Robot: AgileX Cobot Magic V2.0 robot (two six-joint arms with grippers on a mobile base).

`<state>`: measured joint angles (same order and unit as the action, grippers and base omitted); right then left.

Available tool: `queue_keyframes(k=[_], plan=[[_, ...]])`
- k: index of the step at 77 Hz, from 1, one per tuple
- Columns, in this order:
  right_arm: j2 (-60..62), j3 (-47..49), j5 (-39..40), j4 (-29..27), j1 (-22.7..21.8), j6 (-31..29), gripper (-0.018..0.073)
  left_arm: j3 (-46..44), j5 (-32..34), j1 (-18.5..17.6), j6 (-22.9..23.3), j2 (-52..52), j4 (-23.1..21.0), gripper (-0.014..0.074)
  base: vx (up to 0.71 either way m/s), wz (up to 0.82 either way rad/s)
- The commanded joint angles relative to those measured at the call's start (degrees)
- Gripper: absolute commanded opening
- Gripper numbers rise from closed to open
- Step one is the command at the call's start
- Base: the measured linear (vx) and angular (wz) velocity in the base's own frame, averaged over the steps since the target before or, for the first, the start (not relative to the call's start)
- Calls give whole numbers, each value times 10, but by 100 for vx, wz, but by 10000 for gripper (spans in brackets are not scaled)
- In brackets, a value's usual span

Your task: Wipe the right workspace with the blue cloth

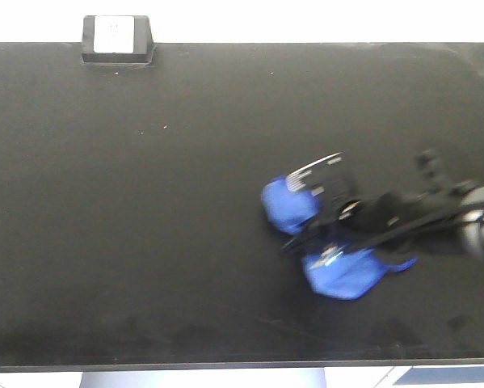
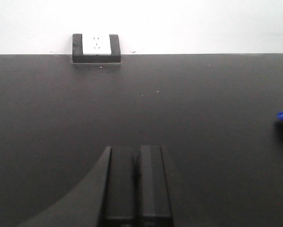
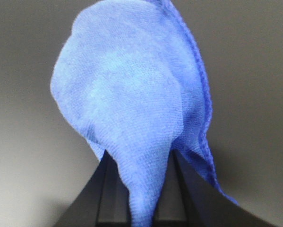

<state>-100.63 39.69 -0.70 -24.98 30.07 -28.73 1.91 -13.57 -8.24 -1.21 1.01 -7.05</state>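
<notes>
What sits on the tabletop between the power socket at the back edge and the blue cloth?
Nothing: in the front-facing view only bare black tabletop separates the power socket from the blue cloth.

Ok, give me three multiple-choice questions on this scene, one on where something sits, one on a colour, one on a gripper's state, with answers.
1. Where does the power socket sit on the black table?
A. far edge, left part
B. near edge, right part
C. centre

2. What colour is the cloth?
A. red
B. blue
C. white

3. What is the right gripper doing?
A. open and empty
B. shut on the cloth
C. holding the socket

Answers: 1 A, the front view shows it at the table's far left edge. 2 B, plainly blue in the right wrist view. 3 B, the fabric is pinched between its fingers.
</notes>
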Motion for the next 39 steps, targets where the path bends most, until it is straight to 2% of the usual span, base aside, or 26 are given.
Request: queue_keyframes(k=[1,6,11,28,39], plan=[[4,-2,-43,5,29,-6,-4,-14,47,-4,-1,0,-3,-6,0,0],[4,-2,-31,4,24,-2,-4,-14,47,-4,-1,0,-3,-6,0,0],[4,-2,-22,4,-1,-2,-4,-14,47,-4,-1,0,-3,-6,0,0],[4,-2,7,4,-153,-4,-4,-14,47,-4,-1,0,-3,-6,0,0],[4,-2,13,4,-212,-4,10,-14,47,-4,-1,0,-3,-6,0,0]])
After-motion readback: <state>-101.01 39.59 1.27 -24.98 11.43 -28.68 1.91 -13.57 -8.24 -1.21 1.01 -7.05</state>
